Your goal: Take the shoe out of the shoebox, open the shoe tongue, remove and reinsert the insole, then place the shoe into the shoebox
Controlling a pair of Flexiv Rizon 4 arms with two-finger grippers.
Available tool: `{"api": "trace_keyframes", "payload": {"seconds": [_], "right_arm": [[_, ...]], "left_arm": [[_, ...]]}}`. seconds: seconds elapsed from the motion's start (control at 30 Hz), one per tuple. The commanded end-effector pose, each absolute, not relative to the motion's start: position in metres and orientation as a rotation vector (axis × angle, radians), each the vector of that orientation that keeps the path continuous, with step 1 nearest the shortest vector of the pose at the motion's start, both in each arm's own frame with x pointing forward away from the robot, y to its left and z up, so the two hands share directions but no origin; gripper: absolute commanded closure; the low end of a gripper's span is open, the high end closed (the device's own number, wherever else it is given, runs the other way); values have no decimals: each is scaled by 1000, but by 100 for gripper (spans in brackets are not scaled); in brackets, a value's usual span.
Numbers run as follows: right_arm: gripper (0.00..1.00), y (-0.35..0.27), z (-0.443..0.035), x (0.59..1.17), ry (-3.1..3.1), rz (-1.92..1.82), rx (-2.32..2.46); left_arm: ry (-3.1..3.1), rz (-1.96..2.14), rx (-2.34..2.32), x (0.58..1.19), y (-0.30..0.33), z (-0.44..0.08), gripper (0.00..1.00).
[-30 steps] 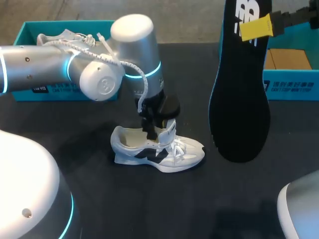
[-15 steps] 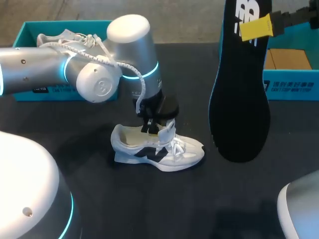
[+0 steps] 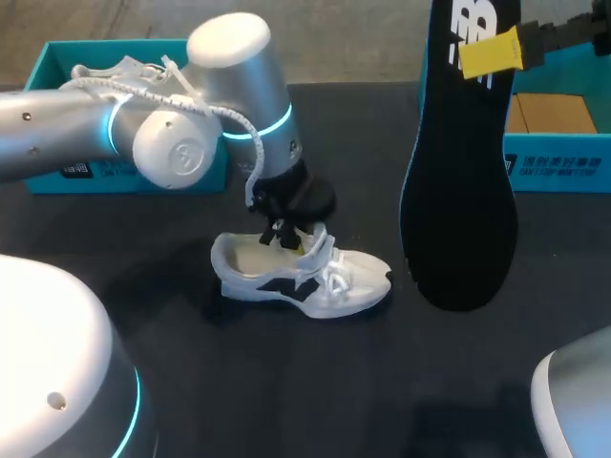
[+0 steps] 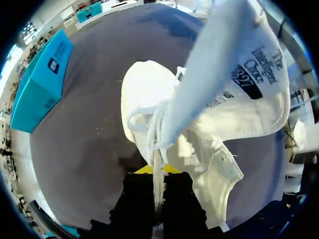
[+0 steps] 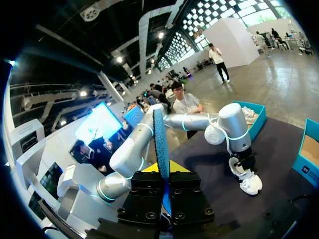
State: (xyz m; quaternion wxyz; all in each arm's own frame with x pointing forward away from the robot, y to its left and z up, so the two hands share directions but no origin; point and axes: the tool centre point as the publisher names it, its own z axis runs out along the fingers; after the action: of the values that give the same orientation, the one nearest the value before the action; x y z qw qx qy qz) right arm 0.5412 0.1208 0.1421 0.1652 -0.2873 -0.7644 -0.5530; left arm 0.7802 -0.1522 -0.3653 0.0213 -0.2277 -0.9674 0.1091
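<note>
White shoe (image 3: 304,279) with a black side mark sits upright on the dark table (image 3: 286,401), toe toward my right, outside both boxes. My left gripper (image 3: 284,235) hangs over its opening, fingers pinched together on the tongue (image 3: 318,250), which stands lifted off the laces; the left wrist view shows a white strip of it running between the two fingers. My right gripper (image 3: 490,52) is high over the table's right side, clamped on the black insole (image 3: 458,191), which hangs down beside the shoe and apart from it; I cannot tell if its lower end touches the table. One teal shoebox (image 3: 48,67) at far left holds a second white shoe (image 3: 124,72); another teal box (image 3: 563,153) stands behind the insole
</note>
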Motion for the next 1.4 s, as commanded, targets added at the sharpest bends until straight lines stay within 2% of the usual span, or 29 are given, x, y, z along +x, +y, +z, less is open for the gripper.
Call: {"api": "trace_keyframes", "payload": {"seconds": [0.03,0.67,1.0,1.4], "right_arm": [[100,122,145,543,-2181,-1567,-820],[100,122,145,543,-2181,-1567,-820],[100,122,145,543,-2181,-1567,-820],[100,122,145,543,-2181,-1567,-820]], "left_arm": [[-2951,342,-825,781,-145,-343,100],[-2566,199,-1609,786,-133,-311,100],[-2339,80,-1892,769,-141,-320,100],[-2194,-9,-2011,753,-161,-336,100]]}}
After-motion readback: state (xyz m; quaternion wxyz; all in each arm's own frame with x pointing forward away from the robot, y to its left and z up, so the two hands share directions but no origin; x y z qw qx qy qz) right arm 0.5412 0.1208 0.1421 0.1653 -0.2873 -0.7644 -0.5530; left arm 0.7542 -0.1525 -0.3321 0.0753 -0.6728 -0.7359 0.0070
